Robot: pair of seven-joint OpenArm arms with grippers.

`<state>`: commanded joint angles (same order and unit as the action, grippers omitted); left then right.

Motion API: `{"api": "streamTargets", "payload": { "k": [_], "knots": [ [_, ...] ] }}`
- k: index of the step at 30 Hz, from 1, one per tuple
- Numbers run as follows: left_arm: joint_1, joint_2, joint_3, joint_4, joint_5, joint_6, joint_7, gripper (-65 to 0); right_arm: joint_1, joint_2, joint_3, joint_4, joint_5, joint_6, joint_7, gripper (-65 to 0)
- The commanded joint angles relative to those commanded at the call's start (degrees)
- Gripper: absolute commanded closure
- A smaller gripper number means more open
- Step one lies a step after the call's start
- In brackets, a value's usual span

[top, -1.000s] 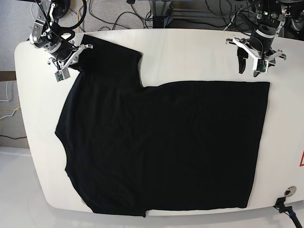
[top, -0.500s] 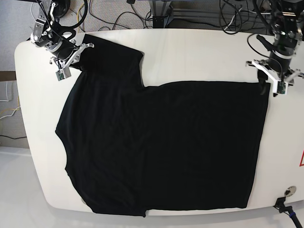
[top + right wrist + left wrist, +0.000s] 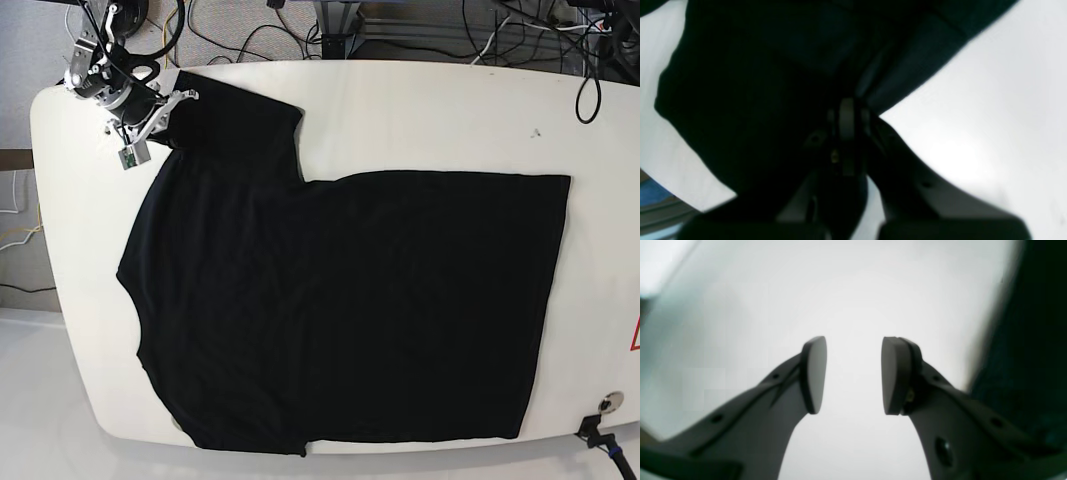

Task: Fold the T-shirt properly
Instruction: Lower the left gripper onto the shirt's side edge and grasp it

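Base view, far-left corner of the tabletop (image 3: 420, 110): the right gripper (image 3: 150, 115) has its jaws pressed together on the sleeve of the shirt (image 3: 350, 310), and the right wrist view confirms it, fabric bunched at the tips. Across the middle, the shirt lies flat and covers most of the tabletop, hem running down the right edge. Far right, the left arm is out of the base view; the left wrist view shows the left gripper (image 3: 853, 373) with jaws spread over bare white, holding nothing, dark cloth just off to one side. Risk here: one pinch only, so thin fabric could drag or slip free, skewing any fold. No containers anywhere in view.
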<state>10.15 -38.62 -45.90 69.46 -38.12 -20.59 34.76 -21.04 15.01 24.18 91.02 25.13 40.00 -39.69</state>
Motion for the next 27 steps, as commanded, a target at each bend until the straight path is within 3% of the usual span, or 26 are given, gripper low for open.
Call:
{"api": "streamTargets", "payload": {
  "k": [2, 3, 8, 12, 14, 18, 20, 27],
  "knots": [
    [-2.4, -1.6, 0.4, -4.8, -0.6, -1.5, 0.2, -25.3, 0.2, 0.0, -0.1, 0.0, 0.1, 0.00, -0.2, 0.0],
    [1.6, 1.9, -0.2, 2.8, -0.1, 0.1, 1.6, -25.3, -0.2, 0.1, -0.4, -0.4, 1.0, 0.00, -0.7, 0.0],
    [-1.2, 3.3, 0.0, -1.1, -3.6, 0.6, 4.4, -26.2, 0.1, 0.1, -0.6, -0.6, 1.4, 0.00, -0.5, 0.0],
    [-5.0, 4.0, 0.2, -6.4, -6.2, -0.4, 8.2, -27.6, 0.1, 0.3, -0.6, -0.4, 1.5, 0.00, -0.2, 0.0],
    [-7.8, 3.7, 0.6, -10.5, -8.6, -3.3, 12.3, -28.6, 0.3, 0.2, -0.6, -0.3, 1.5, 0.00, 0.1, 0.0],
    [-13.1, 3.0, 0.3, -19.3, -14.5, -12.0, 19.6, -29.8, 0.4, 0.1, -0.5, -0.2, 1.3, 0.00, 0.4, 0.0],
    [-14.6, 2.7, 0.4, -20.9, -15.4, -14.8, 22.3, -30.3, 0.4, 0.1, -0.6, -0.3, 1.3, 0.00, 0.4, 0.0],
    [-14.4, 2.7, 2.9, -19.5, -13.7, -17.1, 23.4, -30.5, 0.6, 0.1, -0.7, -0.2, 1.5, 0.00, 0.1, 0.0]
  ]
}}
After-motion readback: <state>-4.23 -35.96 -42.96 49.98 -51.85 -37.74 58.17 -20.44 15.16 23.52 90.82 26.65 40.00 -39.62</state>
